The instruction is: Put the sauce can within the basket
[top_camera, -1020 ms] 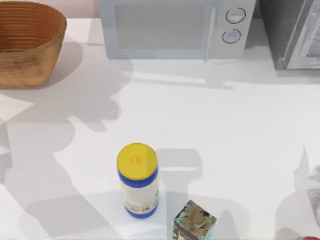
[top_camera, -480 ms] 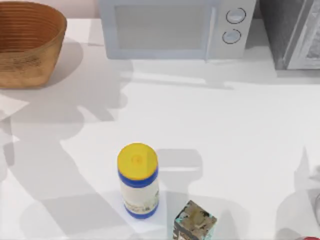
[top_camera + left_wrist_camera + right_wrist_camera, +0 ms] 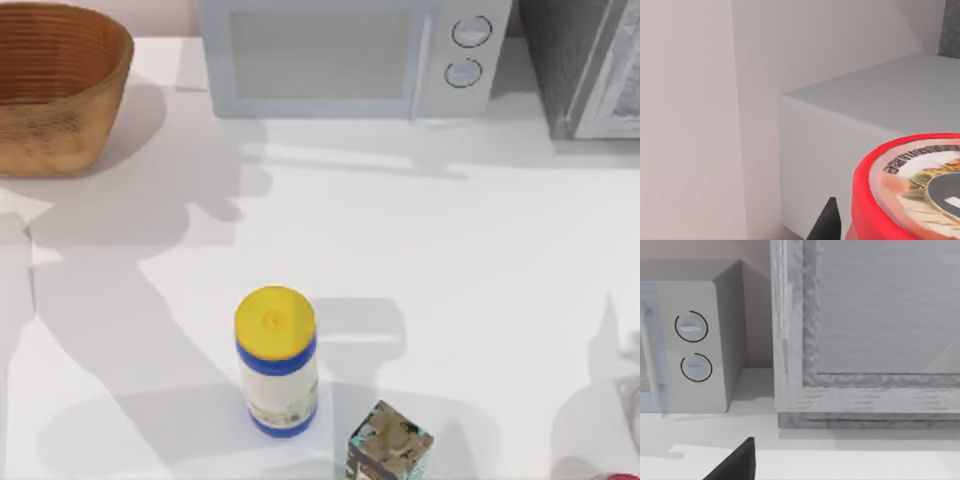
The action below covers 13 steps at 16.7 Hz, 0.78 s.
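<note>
The sauce can [image 3: 905,190], red with a silver top and a printed rim, sits very close to the lens in the left wrist view, off the table and level with the top of the microwave [image 3: 865,125]. My left gripper [image 3: 890,232] is shut on the can, and one dark fingertip [image 3: 826,224] shows against its side. The tan woven basket [image 3: 60,60] stands at the table's back left corner. My right arm is parked at the right; its wrist view faces the microwave's knobs [image 3: 692,347].
A white bottle with a yellow cap [image 3: 276,360] stands at front centre, with a small patterned box [image 3: 390,445] beside it. The microwave [image 3: 350,55] lines the back edge. A grey cabinet [image 3: 590,65] is at the back right.
The arm's shadow over the left part of the table has shifted and changed shape. Bottle, box and basket have not moved.
</note>
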Motion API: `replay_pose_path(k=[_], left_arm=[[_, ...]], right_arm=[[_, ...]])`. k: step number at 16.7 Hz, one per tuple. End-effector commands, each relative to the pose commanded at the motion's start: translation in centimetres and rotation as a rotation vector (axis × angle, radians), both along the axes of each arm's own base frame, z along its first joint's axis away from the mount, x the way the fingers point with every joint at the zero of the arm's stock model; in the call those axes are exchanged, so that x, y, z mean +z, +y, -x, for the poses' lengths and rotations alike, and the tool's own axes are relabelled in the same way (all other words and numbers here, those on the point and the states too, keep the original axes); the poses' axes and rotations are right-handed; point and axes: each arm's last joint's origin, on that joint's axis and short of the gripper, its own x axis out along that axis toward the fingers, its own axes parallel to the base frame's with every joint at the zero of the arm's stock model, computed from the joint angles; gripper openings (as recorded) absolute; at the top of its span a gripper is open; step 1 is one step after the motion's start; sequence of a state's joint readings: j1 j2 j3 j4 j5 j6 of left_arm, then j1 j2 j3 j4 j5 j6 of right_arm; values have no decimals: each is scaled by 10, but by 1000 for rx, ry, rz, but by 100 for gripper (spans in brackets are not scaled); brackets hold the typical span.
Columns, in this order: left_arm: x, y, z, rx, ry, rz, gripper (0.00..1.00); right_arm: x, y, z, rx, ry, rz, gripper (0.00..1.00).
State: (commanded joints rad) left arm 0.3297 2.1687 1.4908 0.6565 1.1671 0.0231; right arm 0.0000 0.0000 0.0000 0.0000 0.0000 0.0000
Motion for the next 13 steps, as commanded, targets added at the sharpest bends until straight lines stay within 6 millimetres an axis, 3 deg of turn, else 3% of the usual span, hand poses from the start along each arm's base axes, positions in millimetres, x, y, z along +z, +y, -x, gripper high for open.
replay_pose_path(k=[1,13], left_arm=[[0,0,0,0,0,0,0],[0,0,0,0,0,0,90]], right_arm=[[0,0,0,0,0,0,100],[0,0,0,0,0,0,100]])
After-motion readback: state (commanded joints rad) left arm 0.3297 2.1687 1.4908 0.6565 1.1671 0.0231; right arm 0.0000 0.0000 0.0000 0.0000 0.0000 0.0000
